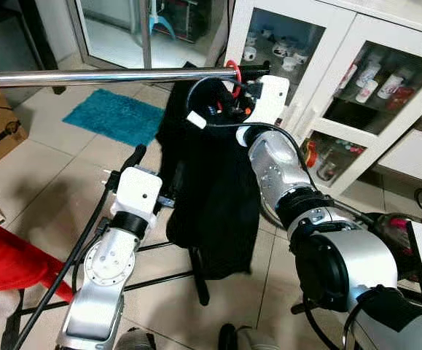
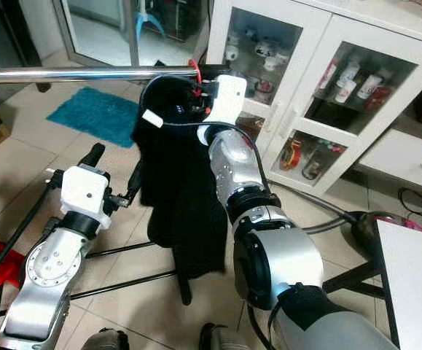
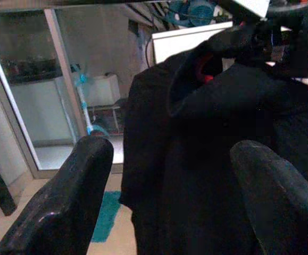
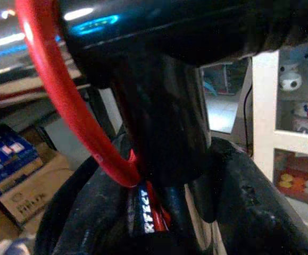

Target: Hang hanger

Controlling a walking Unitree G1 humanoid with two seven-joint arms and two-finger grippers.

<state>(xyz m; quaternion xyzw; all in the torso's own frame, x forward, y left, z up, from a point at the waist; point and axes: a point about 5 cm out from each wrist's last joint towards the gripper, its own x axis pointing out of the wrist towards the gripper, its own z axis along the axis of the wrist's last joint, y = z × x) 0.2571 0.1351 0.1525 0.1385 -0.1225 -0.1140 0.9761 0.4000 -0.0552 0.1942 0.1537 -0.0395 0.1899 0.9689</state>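
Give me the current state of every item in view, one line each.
Red hanger: hook looped over the rail, not released.
Black garment: draped on the hanger, hanging below the rail.
Metal rail: horizontal, carrying the hook near its end.
Right tool: up at the rail, shut on the hanger.
Left tool: open, beside the garment.
Cabinet doors: closed.

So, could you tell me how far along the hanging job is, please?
Nearly done: the red hook is already looped over the rail, with the black garment draped below. The right gripper is at the hanger's neck; the left gripper hovers open beside the garment. Left: release and withdraw.
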